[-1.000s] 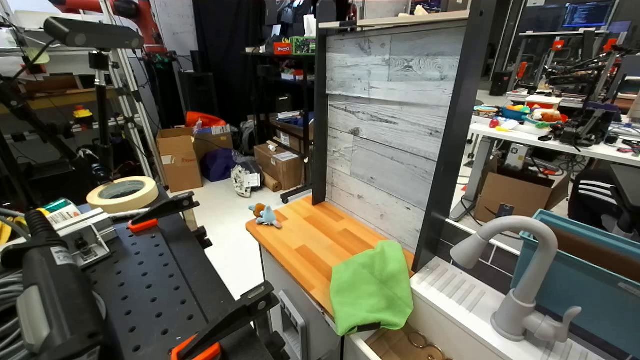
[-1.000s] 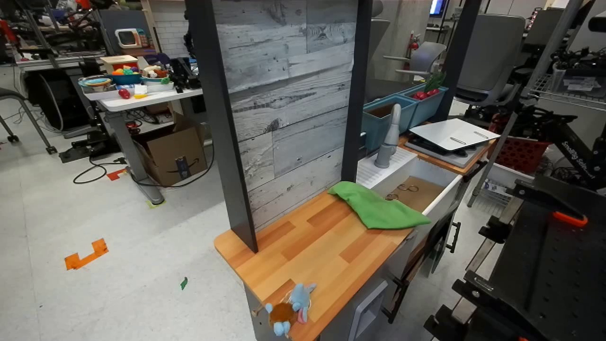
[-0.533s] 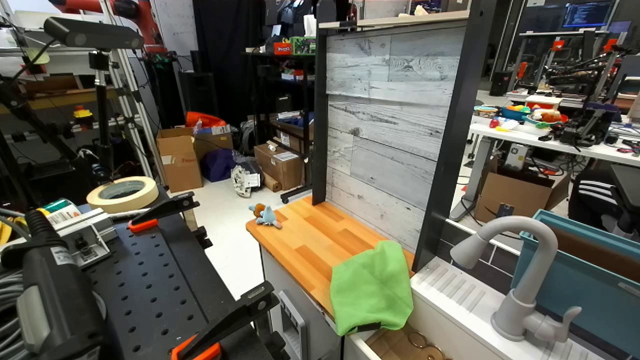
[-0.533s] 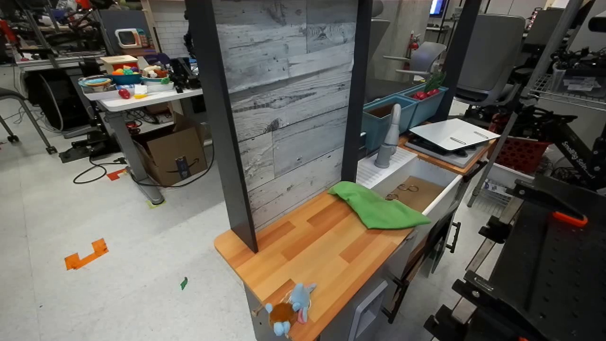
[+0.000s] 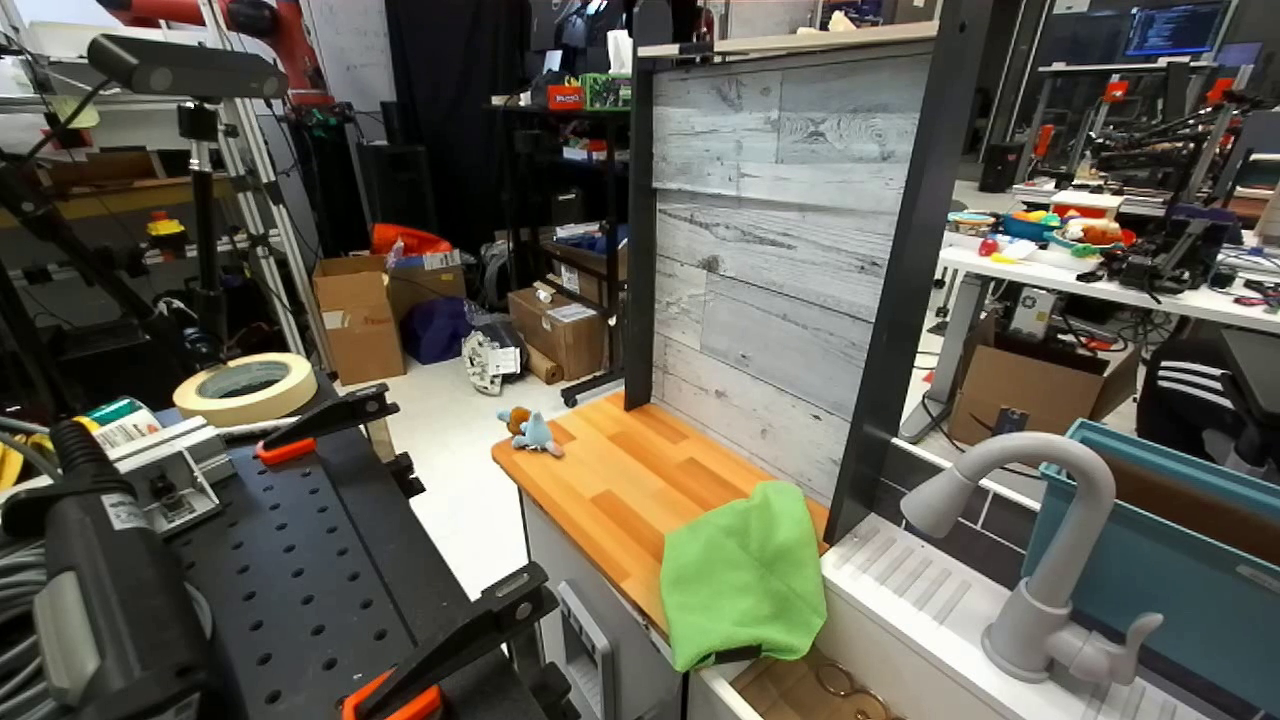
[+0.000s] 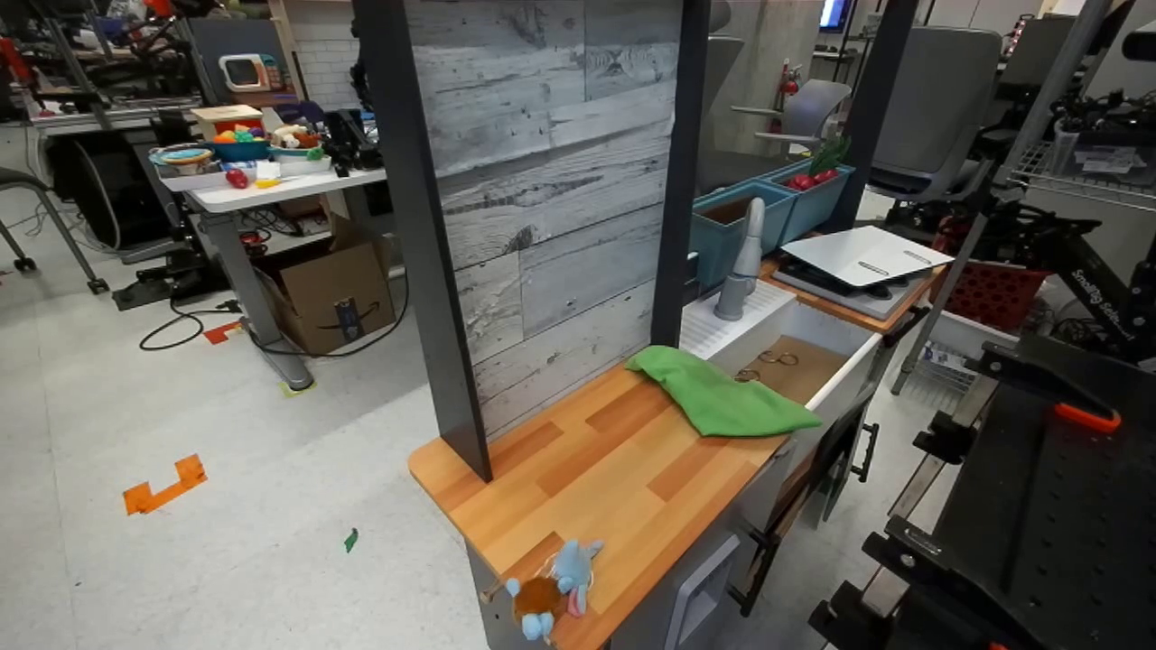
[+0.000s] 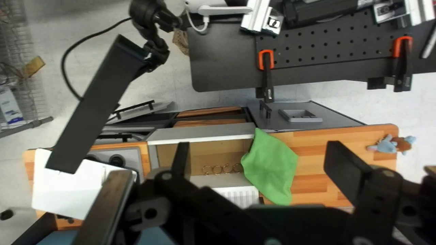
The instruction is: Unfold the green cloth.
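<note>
Left to right in the wrist view: the sink point(image 7: 204, 133); the green cloth point(image 7: 270, 168), rumpled on the counter point(image 7: 310, 177) and lapping over the sink's edge; in the foreground, the pincer, spread wide, gripping nothing. This looks like the approach; next probably calls for lowering and pinching one top layer.

Pale floor point(image 6: 298, 560), some orange tape point(image 6: 190, 470). Greyish plank panel point(image 6: 551, 208) along long edge of worktop point(image 6: 614, 451), pretty messy white desk point(image 6: 307, 185) behind, black curtain point(image 5: 455, 110) way past short edge.
</note>
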### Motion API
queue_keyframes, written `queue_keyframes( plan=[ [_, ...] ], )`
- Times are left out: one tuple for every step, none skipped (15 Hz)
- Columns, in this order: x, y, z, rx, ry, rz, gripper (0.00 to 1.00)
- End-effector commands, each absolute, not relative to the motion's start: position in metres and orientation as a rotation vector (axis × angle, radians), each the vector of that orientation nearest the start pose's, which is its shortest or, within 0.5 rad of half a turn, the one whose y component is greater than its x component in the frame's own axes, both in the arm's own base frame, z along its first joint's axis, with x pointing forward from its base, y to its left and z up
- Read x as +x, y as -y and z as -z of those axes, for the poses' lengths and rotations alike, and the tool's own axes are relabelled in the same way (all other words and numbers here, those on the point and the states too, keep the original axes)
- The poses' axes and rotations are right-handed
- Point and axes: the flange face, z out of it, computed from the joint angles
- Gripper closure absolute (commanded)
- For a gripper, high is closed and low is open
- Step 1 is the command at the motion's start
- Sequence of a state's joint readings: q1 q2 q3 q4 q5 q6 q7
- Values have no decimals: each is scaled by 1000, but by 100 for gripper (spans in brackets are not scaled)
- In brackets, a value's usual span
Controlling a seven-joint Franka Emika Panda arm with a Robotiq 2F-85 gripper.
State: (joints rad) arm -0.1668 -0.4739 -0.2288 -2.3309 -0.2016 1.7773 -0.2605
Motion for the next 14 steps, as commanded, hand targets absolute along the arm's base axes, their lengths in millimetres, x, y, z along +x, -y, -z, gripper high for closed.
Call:
queue_keyframes(
  plan=[
    [410,163,-468,-3069,-220,-207,0],
    [425,158,-454,-3057,-269,-209,0],
    [439,154,-442,-3043,-309,-186,0],
    [455,149,-426,-3039,-347,-153,0],
    [469,145,-410,-3039,-401,-130,0],
    [484,142,-392,-3045,-447,-98,0],
    [498,139,-377,-3051,-495,-65,0],
    [510,135,-360,-3062,-538,-42,0],
    [520,132,-344,-3070,-574,-24,0],
    [527,129,-322,-3083,-606,0,0],
    [533,126,-306,-3091,-629,24,0],
    [537,125,-289,-3099,-649,36,0],
    [538,123,-270,-3103,-665,28,0],
    [541,123,-252,-3107,-682,13,0]
  ],
)
